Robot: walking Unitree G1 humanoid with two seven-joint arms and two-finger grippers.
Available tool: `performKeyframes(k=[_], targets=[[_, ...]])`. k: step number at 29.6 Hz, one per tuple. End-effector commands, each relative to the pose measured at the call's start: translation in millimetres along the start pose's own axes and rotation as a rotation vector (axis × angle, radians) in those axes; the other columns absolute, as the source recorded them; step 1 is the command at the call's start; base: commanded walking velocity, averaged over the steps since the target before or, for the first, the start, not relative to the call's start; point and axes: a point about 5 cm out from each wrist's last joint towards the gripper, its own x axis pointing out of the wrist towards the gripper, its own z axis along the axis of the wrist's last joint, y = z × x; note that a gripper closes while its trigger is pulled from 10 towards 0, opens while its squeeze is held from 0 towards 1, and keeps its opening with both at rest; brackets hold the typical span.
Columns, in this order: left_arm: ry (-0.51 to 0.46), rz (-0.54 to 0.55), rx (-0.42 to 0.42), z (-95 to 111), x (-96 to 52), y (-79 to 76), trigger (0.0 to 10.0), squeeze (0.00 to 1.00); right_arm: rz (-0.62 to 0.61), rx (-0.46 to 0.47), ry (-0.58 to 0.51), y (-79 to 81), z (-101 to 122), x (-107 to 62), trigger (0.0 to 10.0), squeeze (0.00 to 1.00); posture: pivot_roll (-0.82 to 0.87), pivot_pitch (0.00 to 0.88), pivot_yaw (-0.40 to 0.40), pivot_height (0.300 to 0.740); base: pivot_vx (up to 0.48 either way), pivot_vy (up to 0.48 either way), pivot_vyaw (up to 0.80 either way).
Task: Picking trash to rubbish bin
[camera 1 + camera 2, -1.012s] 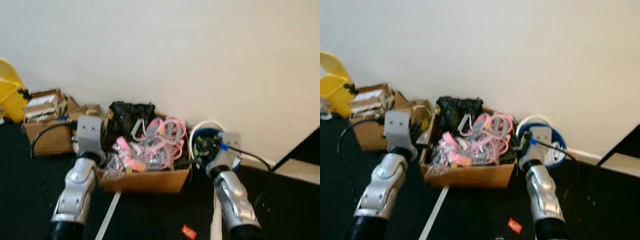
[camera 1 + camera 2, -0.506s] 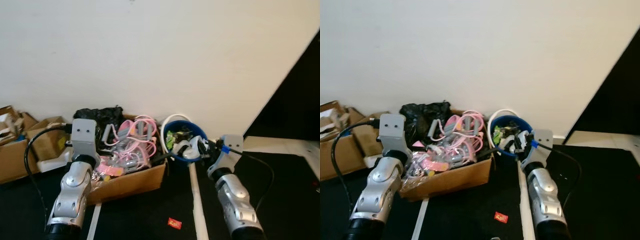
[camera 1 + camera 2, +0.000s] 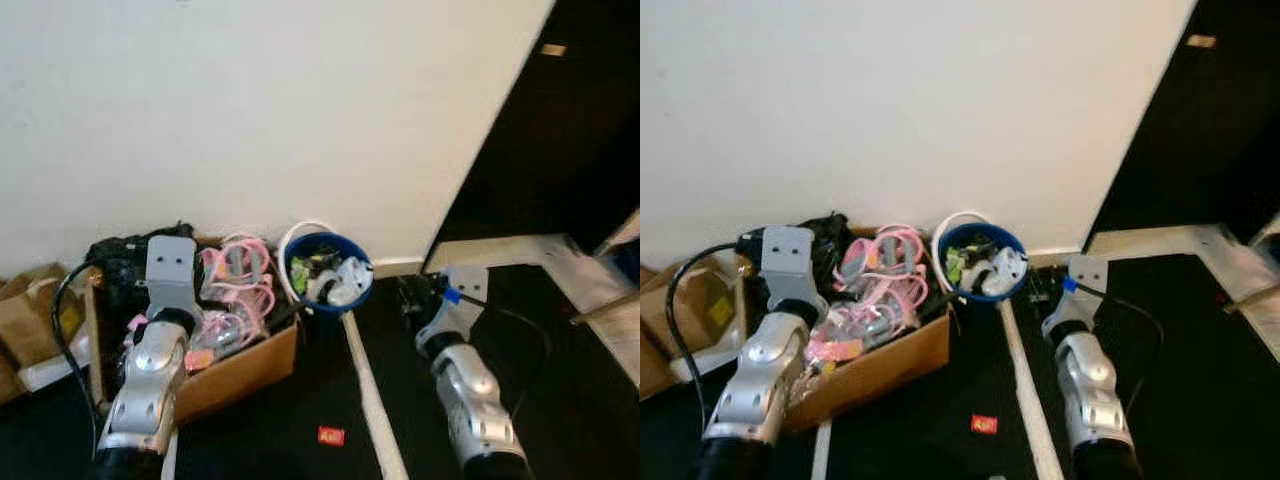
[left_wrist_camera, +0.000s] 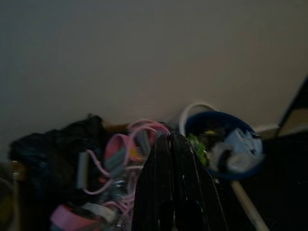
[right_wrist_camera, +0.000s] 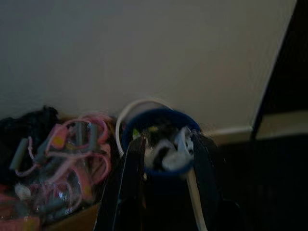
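A dark floor (image 3: pixel 300 400) meets a plain white wall (image 3: pixel 250 100). Against that wall stands the blue rubbish bin (image 3: pixel 325 300), stuffed with white and green trash (image 3: pixel 335 280), a white hoop (image 3: pixel 955 222) leaning behind its rim. Touching the bin on the robot's left is a cardboard box (image 3: pixel 235 368) heaped with pink cords (image 3: pixel 235 280) and a black bag (image 3: pixel 825 235). A small red wrapper (image 3: pixel 330 435) lies on the floor in front, near a pale floor strip (image 3: pixel 370 410). The left hand (image 4: pixel 172 142), fingers pressed together, hangs over the box. The right hand (image 5: pixel 166 151), fingers spread and holding nothing, is aimed at the bin from the floor's right side.
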Motion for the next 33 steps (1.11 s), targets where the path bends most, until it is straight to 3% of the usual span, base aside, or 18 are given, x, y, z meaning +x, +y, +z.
performKeyframes(k=[1,33], targets=[[0.021,0.002,0.004,-4.9,-2.5,-0.9,10.0,0.0,-0.004,-0.005,0.022,-1.2,-3.8,-2.7,10.0,0.0,0.04,0.132,0.005,0.74,0.0,0.0,-0.65],[0.023,-0.011,-0.013,-6.5,-4.4,-5.6,10.0,0.0,0.011,-0.019,0.03,-3.3,-1.7,-2.4,10.0,0.0,0.03,0.134,-0.01,0.74,0.0,0.0,-0.65]])
